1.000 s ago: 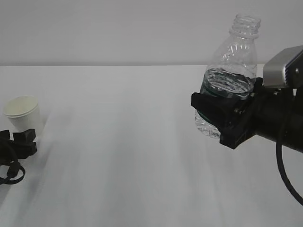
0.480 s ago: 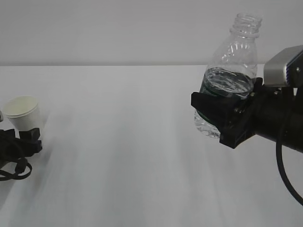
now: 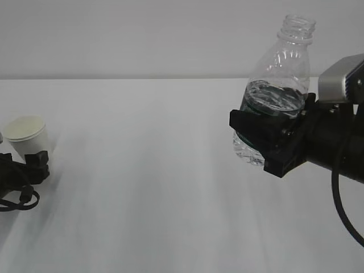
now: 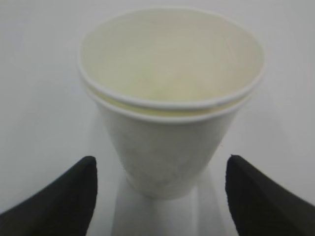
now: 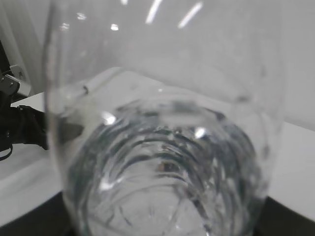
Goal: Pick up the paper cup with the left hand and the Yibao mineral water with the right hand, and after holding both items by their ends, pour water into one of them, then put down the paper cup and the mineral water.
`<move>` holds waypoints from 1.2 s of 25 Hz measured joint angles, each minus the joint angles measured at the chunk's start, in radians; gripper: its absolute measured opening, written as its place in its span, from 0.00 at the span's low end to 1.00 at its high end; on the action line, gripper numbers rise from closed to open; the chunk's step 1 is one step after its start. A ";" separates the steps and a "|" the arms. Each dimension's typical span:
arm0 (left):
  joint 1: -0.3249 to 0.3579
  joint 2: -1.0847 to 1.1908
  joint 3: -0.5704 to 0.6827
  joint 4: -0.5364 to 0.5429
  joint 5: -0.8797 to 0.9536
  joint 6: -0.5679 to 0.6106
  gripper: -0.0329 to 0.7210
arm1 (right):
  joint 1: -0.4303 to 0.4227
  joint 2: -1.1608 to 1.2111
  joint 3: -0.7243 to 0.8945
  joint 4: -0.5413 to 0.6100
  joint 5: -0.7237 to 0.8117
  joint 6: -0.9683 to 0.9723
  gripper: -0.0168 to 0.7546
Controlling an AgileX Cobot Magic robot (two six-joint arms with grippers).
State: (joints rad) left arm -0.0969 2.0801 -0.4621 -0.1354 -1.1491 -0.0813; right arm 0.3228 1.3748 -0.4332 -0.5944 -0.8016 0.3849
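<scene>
The Yibao mineral water is clamped around its lower body by the right hand, whose black fingers are closed against the dark green label. The bottle is held clear of the white table, leaning slightly with its open neck uppermost and toward the right. Water is seen filling roughly the lower half, its surface lying just above the fingers. In the right wrist view the ribbed clear wall of the bottle fills nearly the whole picture.

At the far left edge of the table the left hand is spread open, nothing being gripped. In the left wrist view its two black fingertips are set wide on either side of the paper cup, with bare table showing between each tip and the cup wall. The paper cup is stood upright on the table, mouth up, and a double rolled rim is visible. The cup and the bottle are kept well apart.
</scene>
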 joint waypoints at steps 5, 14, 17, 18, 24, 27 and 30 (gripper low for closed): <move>0.002 0.005 -0.002 -0.005 0.000 0.001 0.82 | 0.000 0.000 0.000 0.000 0.000 0.007 0.56; 0.002 0.018 -0.028 -0.006 0.000 0.002 0.82 | 0.000 0.000 0.000 -0.002 0.000 0.010 0.56; 0.002 0.035 -0.028 -0.006 0.000 0.002 0.82 | 0.000 0.000 0.000 -0.002 0.000 0.010 0.56; 0.002 0.042 -0.028 -0.006 0.000 0.002 0.82 | 0.000 0.000 0.000 -0.002 0.000 0.011 0.56; 0.002 0.067 -0.033 -0.006 0.000 0.002 0.82 | 0.000 0.000 0.000 -0.002 0.000 0.012 0.56; 0.002 0.067 -0.053 -0.006 0.000 0.002 0.82 | 0.000 0.000 0.000 -0.004 -0.001 0.012 0.56; 0.002 0.067 -0.073 -0.006 0.000 0.002 0.82 | 0.000 0.000 0.000 -0.004 -0.001 0.012 0.56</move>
State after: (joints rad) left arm -0.0945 2.1470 -0.5349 -0.1418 -1.1491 -0.0790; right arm 0.3228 1.3748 -0.4332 -0.5982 -0.8026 0.3973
